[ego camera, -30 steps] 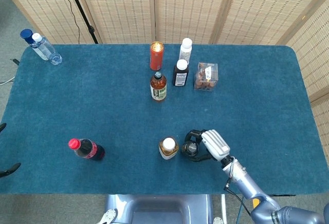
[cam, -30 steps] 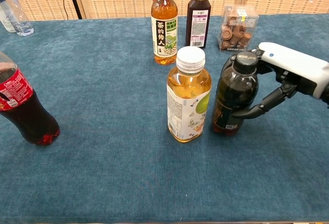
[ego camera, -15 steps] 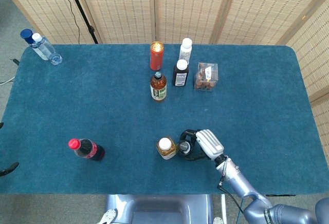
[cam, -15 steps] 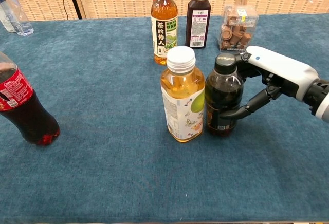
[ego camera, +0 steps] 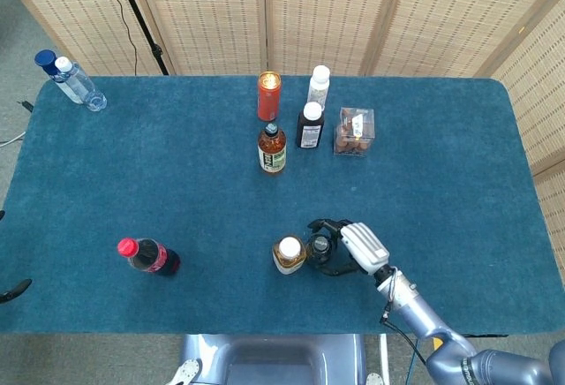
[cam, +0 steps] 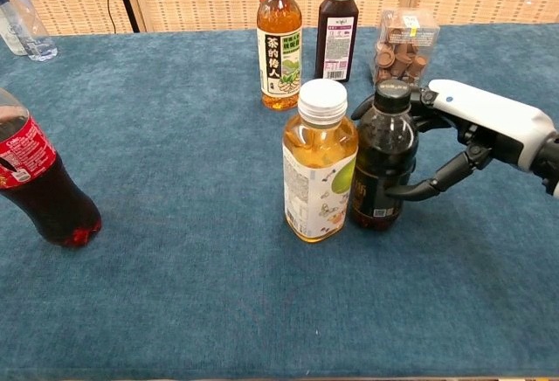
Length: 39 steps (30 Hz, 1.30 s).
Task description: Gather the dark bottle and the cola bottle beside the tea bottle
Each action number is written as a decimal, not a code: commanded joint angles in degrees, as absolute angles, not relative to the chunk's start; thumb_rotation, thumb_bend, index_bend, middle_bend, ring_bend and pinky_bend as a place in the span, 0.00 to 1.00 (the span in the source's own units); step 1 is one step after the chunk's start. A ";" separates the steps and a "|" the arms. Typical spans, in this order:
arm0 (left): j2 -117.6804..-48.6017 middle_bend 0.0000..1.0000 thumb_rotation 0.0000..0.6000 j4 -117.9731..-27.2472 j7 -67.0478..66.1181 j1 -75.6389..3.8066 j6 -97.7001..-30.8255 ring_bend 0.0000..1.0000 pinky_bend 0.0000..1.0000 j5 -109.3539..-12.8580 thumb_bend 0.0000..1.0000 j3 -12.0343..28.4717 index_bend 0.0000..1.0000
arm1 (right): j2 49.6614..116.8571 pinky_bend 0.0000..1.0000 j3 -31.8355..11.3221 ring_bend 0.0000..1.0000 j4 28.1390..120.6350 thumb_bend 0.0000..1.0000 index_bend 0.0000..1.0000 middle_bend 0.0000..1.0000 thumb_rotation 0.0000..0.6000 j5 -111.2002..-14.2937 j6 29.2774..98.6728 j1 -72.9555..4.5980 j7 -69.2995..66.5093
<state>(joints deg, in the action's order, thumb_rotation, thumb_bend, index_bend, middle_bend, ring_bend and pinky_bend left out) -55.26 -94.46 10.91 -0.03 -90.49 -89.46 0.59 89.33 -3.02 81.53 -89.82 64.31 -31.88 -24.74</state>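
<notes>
The tea bottle (ego camera: 289, 255) (cam: 320, 171), white-capped with pale amber liquid, stands upright near the table's front middle. The dark bottle (ego camera: 320, 248) (cam: 384, 162) stands right against its right side. My right hand (ego camera: 357, 248) (cam: 480, 123) wraps the dark bottle from the right, with fingers behind its neck and the thumb on its lower front. The cola bottle (ego camera: 148, 256) (cam: 39, 184), red-capped, stands alone far to the left. Only a dark sliver of my left hand (ego camera: 9, 294) shows at the head view's left edge.
At the back middle stand a brown tea bottle (ego camera: 272, 148) (cam: 279, 45), a dark bottle with a purple label (ego camera: 310, 126) (cam: 336, 31), a red can (ego camera: 268, 95), a white-capped bottle (ego camera: 319, 85) and a clear snack box (ego camera: 355, 132) (cam: 403, 49). Water bottles (ego camera: 75, 80) stand at the back left.
My right hand slid the dark bottle left against the tea bottle. The tea bottle tipped left half a second ago and now stands upright. The hand has eased slightly right.
</notes>
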 commanded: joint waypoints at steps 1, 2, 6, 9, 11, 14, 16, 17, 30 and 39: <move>-55.28 0.00 1.00 -94.46 10.93 0.04 -90.64 0.00 0.00 -89.50 0.04 0.59 0.00 | 89.07 0.29 -2.81 0.30 81.80 0.45 0.19 0.26 1.00 -90.09 64.71 -31.74 -25.00; -55.29 0.00 1.00 -94.46 10.97 0.07 -90.70 0.00 0.00 -89.46 0.04 0.61 0.00 | 88.84 0.28 -2.58 0.29 82.03 0.45 0.18 0.24 1.00 -90.31 64.77 -31.71 -25.02; -55.28 0.00 1.00 -94.40 11.09 0.05 -90.64 0.00 0.00 -89.40 0.04 0.64 0.00 | 88.14 0.24 -2.09 0.24 83.12 0.44 0.12 0.17 1.00 -91.01 65.74 -31.31 -24.45; -55.23 0.00 1.00 -94.40 11.21 0.01 -90.54 0.00 0.00 -89.27 0.04 0.68 0.00 | 87.22 0.21 -1.56 0.22 84.81 0.44 0.09 0.15 1.00 -91.68 67.04 -30.62 -23.62; -55.19 0.00 1.00 -94.37 11.31 0.03 -90.56 0.00 0.00 -89.28 0.04 0.68 0.00 | 86.31 0.21 -1.12 0.21 86.14 0.44 0.08 0.14 1.00 -91.98 67.56 -30.17 -22.82; -55.16 0.00 1.00 -94.35 11.45 0.06 -90.58 0.00 0.00 -89.30 0.04 0.66 0.00 | 84.70 0.19 -0.42 0.20 88.43 0.44 0.08 0.12 1.00 -92.39 68.43 -29.40 -21.74; -55.13 0.00 1.00 -94.32 11.54 0.05 -90.55 0.00 0.00 -89.30 0.04 0.65 0.00 | 83.80 0.17 -0.15 0.19 89.70 0.44 0.08 0.11 1.00 -92.62 69.12 -28.90 -21.17; -55.13 0.00 1.00 -94.31 11.57 0.04 -90.54 0.00 0.00 -89.30 0.04 0.66 0.00 | 83.50 0.17 -0.05 0.18 90.11 0.44 0.08 0.10 1.00 -92.70 69.34 -28.74 -21.00; -55.46 0.00 1.00 -92.73 15.40 -1.99 -88.31 0.00 0.00 -90.32 0.03 0.97 0.00 | 72.57 0.00 1.93 0.00 96.47 0.05 0.02 0.00 1.00 -95.03 75.19 -24.62 -15.94; -57.84 0.00 1.00 -85.79 29.53 -9.95 -79.54 0.00 0.00 -98.47 0.00 -1.68 0.00 | 63.80 0.00 3.31 0.00 91.30 0.04 0.01 0.00 1.00 -95.08 85.88 -16.61 -16.38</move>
<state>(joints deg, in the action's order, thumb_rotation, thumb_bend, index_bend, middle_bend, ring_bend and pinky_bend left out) -56.49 -88.88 25.17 -7.34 -81.04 -95.33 -0.62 64.85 2.94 92.78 -95.17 84.14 -18.22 -15.94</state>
